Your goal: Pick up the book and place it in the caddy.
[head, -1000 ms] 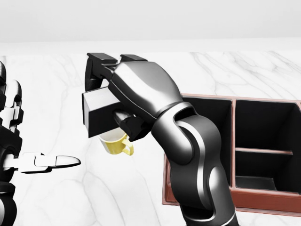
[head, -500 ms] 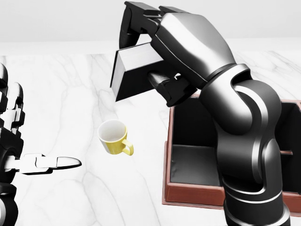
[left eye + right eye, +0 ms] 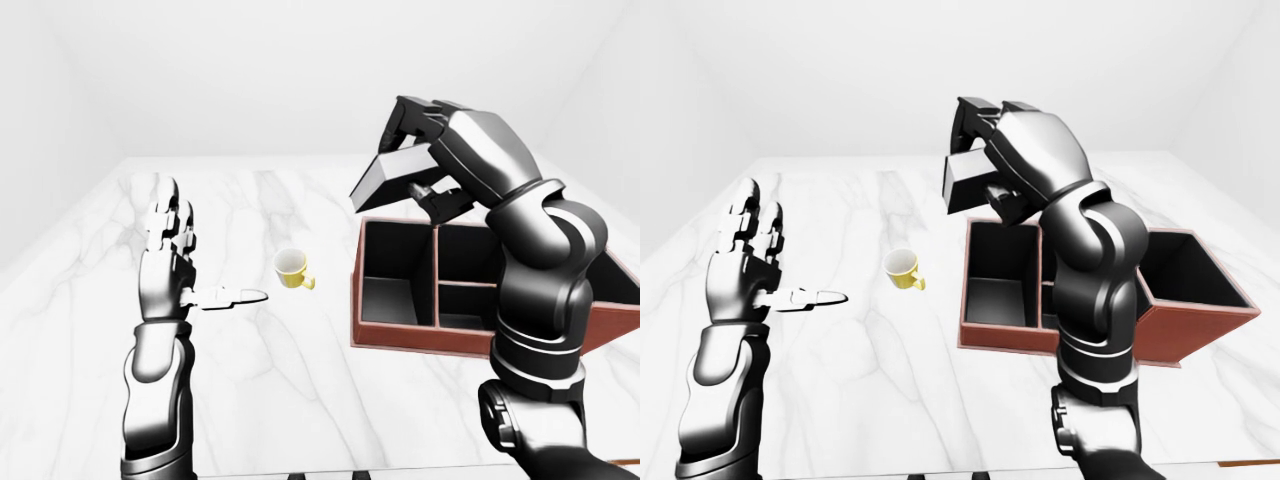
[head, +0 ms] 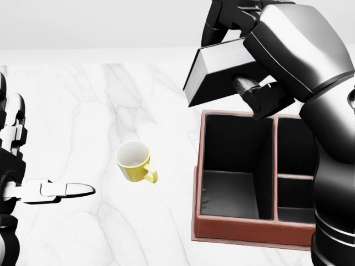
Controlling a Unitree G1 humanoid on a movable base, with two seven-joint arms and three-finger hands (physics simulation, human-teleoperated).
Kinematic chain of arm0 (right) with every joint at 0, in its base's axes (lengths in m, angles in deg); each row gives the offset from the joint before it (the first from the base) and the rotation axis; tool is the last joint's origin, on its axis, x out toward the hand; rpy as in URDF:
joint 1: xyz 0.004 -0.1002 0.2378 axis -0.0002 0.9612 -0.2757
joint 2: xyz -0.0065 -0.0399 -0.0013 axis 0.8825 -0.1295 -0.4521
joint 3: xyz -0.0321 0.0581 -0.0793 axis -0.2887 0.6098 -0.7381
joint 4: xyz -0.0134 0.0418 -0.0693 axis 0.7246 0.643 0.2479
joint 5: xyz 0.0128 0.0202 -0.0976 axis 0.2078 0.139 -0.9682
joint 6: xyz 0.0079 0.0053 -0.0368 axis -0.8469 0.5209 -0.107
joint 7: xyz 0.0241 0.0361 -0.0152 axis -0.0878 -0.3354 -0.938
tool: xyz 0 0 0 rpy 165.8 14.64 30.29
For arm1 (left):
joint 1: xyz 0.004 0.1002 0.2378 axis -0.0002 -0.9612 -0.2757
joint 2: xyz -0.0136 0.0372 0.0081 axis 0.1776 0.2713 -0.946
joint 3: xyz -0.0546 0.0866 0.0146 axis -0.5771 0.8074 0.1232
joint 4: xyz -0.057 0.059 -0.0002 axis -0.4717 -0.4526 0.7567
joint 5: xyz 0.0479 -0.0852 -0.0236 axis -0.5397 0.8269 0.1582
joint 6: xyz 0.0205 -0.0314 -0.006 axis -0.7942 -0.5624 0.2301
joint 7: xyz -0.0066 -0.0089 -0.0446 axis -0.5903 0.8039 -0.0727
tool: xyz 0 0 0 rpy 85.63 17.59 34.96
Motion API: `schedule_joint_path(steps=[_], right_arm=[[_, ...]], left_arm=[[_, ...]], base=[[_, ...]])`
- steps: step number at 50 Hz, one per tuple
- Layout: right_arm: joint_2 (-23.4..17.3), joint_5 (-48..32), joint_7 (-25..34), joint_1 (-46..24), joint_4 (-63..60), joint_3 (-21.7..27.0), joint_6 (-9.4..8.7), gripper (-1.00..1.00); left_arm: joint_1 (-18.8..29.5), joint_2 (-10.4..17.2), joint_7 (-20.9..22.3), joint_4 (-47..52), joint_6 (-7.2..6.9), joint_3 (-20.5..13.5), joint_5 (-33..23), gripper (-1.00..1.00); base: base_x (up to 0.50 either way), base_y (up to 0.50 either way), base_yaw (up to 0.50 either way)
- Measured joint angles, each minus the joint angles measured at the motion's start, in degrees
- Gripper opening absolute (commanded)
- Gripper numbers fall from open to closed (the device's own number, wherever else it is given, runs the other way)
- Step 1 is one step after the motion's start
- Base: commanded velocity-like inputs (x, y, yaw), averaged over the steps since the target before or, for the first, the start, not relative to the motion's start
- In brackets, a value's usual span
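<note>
— On the marble table [image 4: 83, 111], what can be counted?
— One book [image 4: 222, 75], one yellow mug [image 4: 133, 162], one red-brown caddy [image 4: 233, 230] with several black compartments.
— Where is the book?
— Aloft, tilted, above the caddy's rim at twelve o'clock, clenched in the right hand [image 4: 244, 55], whose arm bends upward.
— And the left hand [image 3: 172, 245]?
— Raised at the mug's nine o'clock, fingers spread and empty, thumb pointing toward the mug.
</note>
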Motion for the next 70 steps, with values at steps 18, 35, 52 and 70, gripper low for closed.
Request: schedule_joint_path(steps=[18, 35, 52, 70], right_arm=[[-6.2, -0.3, 0.0, 7.8, -6.4, 6.0, 0.0, -1.0], [-8.1, -1.3, 0.0, 16.9, -11.7, 11.7, 0.0, -1.0], [-9.1, -1.0, 0.0, 23.6, -13.3, 17.2, 0.0, -1.0], [-8.5, -2.2, 0.0, 27.6, -13.2, 19.4, 0.0, -1.0]], left_arm=[[-0.1, -0.1, 0.0, 0.6, 0.0, 0.1, 0.0, 1.0], [-0.1, -0.3, 0.0, 0.5, 0.0, 0.4, -0.1, 1.0], [-0.1, -0.4, -0.1, 0.6, 0.0, 0.7, -0.4, 1.0], [-0.2, -0.5, -0.1, 0.8, 0.0, 0.7, -0.5, 1.0]], base=[[0.0, 0.0, 0.0], [0.0, 0.0, 0.0], [0.0, 0.0, 0.0], [0.0, 0.0, 0.0]])
